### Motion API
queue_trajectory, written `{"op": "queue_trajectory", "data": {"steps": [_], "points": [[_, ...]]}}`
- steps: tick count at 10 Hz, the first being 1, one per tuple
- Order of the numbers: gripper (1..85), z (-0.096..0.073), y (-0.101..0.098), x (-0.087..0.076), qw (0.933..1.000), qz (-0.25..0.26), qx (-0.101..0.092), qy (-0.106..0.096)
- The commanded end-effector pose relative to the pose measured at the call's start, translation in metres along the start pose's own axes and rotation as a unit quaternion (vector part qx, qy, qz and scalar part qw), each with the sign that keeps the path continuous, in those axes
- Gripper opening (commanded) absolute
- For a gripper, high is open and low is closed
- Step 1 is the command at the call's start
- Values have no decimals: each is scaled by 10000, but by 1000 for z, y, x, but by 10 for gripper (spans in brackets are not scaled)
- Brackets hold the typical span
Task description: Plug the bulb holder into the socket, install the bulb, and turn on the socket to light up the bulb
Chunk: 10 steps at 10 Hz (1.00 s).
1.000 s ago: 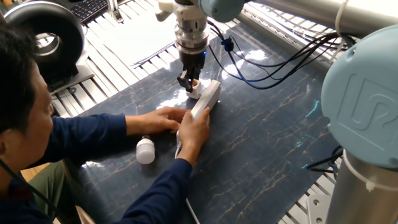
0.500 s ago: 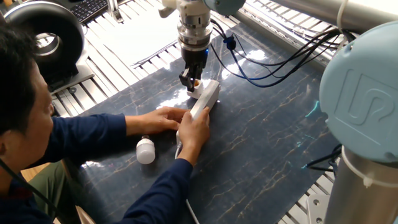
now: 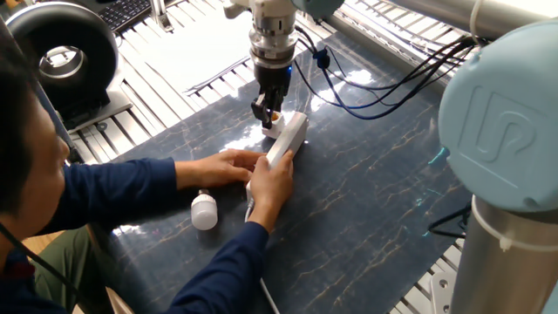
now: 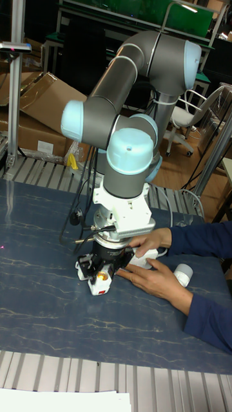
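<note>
The gripper (image 3: 268, 112) is seen pointing straight down over the far end of the socket (image 3: 289, 139), which lies on the dark marbled table (image 3: 375, 201). In the fixed view the 2 black fingers are closed on the holder (image 3: 274, 119), of which only a small white body and an orange-brass spot are shown between them; whether its prongs are seated in an outlet cannot be told from here. The tall fixed view looks at the same spot from the opposite side and shows the gripper (image 4: 98, 268) low over the table, the holder (image 4: 98, 281) appearing as a white piece with an orange glint just below the fingertips, while most of the socket (image 4: 145, 252) is hidden behind the wrist and the hands. The socket is steadied by a person: in the fixed view 1 hand (image 3: 272, 181) is laid on its near end and the other hand (image 3: 225, 167) rests just beside it on the table. The bulb (image 3: 203, 211) is seen lying on the table beside the person's forearm, apart from the socket; in the tall fixed view the bulb (image 4: 183, 275) is only partly shown behind the arm. The cartons behind the arm are shown by the tall view alone.
</note>
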<state>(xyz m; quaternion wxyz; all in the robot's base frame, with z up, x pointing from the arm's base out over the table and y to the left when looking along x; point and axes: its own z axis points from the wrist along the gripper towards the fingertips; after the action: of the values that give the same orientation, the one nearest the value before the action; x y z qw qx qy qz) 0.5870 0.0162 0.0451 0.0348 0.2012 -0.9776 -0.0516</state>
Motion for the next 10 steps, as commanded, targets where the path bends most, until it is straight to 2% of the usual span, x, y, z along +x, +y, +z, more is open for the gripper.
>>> {"op": "queue_trajectory", "data": {"steps": [1, 2, 3, 5, 6, 9, 10], "points": [[580, -6, -4, -9, 9996, -233, -102, -91], [630, -5, -5, -16, 9993, -305, -95, -215], [667, -7, -9, -21, 9991, -339, -27, -251], [670, -12, -12, -28, 9995, -241, 65, -217], [670, -20, -10, -39, 9997, -123, 81, -186], [630, -49, -9, -75, 9997, 146, 149, -86], [573, -55, -13, -91, 9993, 199, 285, -98]]}}
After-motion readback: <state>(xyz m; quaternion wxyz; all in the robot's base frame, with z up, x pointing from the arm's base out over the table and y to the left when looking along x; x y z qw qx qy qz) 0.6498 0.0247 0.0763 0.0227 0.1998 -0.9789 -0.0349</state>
